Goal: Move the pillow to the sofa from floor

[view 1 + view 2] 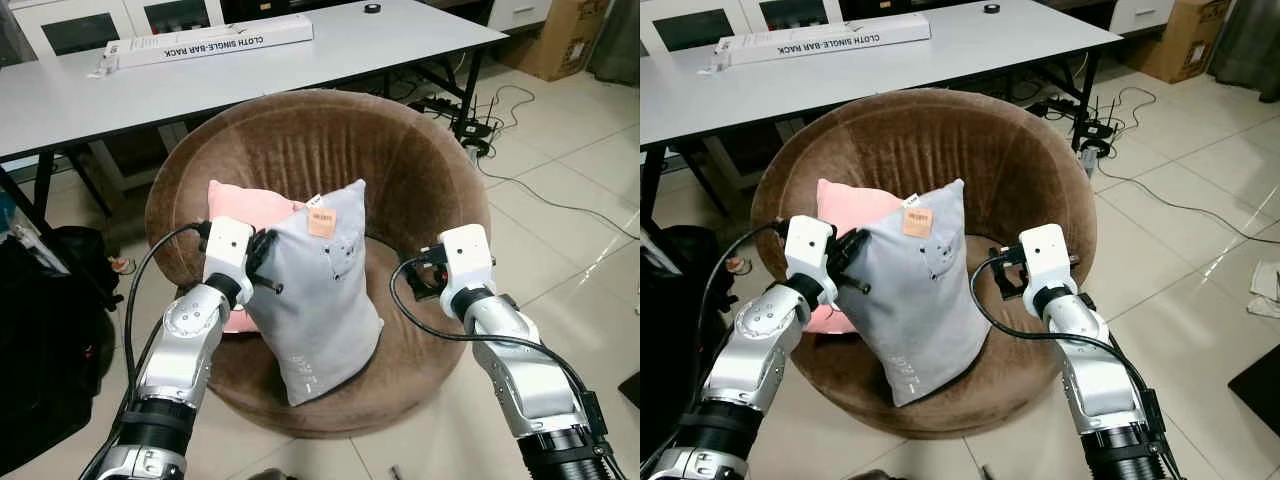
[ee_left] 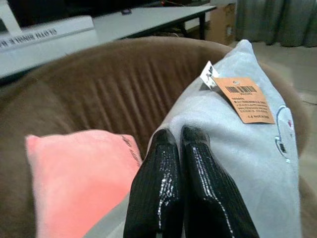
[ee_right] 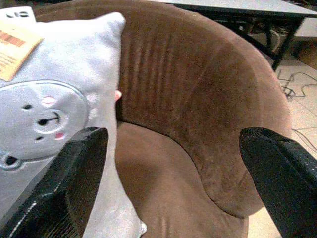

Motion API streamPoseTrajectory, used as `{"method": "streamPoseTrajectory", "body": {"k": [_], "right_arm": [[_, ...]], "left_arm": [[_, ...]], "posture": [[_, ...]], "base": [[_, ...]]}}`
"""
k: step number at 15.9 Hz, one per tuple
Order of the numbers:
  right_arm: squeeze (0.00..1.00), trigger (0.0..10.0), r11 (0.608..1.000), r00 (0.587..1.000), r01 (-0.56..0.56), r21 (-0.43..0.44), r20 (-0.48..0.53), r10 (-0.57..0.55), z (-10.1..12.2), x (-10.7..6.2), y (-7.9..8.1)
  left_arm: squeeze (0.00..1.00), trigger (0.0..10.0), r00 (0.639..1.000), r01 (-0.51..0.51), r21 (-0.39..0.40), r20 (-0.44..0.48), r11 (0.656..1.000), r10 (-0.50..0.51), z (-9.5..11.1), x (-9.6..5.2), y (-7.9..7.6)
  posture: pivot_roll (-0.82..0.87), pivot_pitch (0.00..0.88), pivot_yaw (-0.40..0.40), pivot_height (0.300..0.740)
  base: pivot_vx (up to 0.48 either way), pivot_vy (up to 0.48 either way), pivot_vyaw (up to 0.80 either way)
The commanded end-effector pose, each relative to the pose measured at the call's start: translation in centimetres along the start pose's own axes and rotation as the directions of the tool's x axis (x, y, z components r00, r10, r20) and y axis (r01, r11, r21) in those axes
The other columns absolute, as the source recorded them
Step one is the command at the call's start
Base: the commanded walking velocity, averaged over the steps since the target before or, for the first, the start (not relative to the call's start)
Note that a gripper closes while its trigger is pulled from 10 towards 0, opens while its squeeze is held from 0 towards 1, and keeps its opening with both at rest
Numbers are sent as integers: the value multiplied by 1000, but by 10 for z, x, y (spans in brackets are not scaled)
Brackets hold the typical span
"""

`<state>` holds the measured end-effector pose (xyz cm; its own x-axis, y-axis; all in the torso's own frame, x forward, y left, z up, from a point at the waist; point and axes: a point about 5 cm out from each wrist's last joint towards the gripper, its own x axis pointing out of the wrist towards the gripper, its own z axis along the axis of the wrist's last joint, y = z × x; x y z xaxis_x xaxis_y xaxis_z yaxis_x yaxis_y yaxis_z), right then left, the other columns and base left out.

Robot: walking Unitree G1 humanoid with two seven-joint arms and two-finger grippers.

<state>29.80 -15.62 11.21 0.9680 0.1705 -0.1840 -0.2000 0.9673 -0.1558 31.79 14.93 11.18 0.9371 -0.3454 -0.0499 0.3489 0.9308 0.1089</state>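
The grey pillow (image 1: 318,290) stood upright on the seat of the round brown sofa chair (image 1: 420,170), leaning against a pink pillow (image 1: 245,215) behind it, with an orange tag (image 1: 321,222) near its top corner. So the pillow was already off the floor and on the sofa; what remained, by my judgement, was letting go cleanly.

The main risk was a topple. The grey pillow sat toward the front of the seat, on its lower edge, and if the left gripper (image 2: 181,144) pulled back with fabric caught between its fingers, the pillow could be dragged forward over the rim and onto the tiled floor (image 1: 560,150). A sideways nudge from the right gripper (image 3: 173,163) could tip it too.

The left gripper's fingers (image 2: 158,188) were clenched together at the pillow's side edge, pressed against the grey fabric; whether they actually pinched a fold could not be told. The right gripper's fingers (image 3: 64,178) were spread wide and grasped nothing, one finger just beside the pillow's bear-face print (image 3: 39,119), the other well apart over the chair's seat.

Behind the chair stood a white desk (image 1: 400,40) carrying a long box (image 1: 210,42).
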Motion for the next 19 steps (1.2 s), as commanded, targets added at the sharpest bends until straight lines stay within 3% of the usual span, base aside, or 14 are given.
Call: {"method": "streamPoseTrajectory", "body": {"k": [1, 5, 11, 13, 15, 19], "right_arm": [[0, 10000, 998, 998, 57, 22, -32, -56, -8, 1, -9], [0, 10000, 999, 999, 26, 21, -47, -25, -14, -2, 3], [0, 10000, 999, 998, 37, 34, -47, -35, -15, -2, 4], [0, 10000, 999, 998, 37, 37, -48, -35, -15, -2, 5], [0, 10000, 999, 998, 34, 38, -47, -33, -15, -1, 6], [0, 10000, 999, 999, 27, 38, -47, -25, -14, 0, 7]], "left_arm": [[0, 10000, 998, -32, 55, 53, 998, 29, 14, 0, 5], [0, 10000, 998, -40, 107, 48, 993, 35, 19, -2, 8], [0, 10000, 999, -23, 135, 38, 991, 18, 19, -1, 6], [0, 10000, 1000, -11, 68, 25, 998, 9, 18, 0, 7], [0, 10000, 999, -27, 68, 26, 997, 26, 19, -1, 10], [0, 10000, 999, -32, 58, 45, 998, 29, 24, 1, 12]], "posture": [[-68, 0, 77, 740], [-63, 0, 96, 740], [-68, 0, 107, 740], [-69, 0, 109, 740], [-67, 0, 110, 740], [-66, 0, 111, 740]], "base": [[0, 0, 0], [0, -464, 0], [0, -476, 0], [0, 238, 0], [0, 422, 0], [0, 0, 0]]}}
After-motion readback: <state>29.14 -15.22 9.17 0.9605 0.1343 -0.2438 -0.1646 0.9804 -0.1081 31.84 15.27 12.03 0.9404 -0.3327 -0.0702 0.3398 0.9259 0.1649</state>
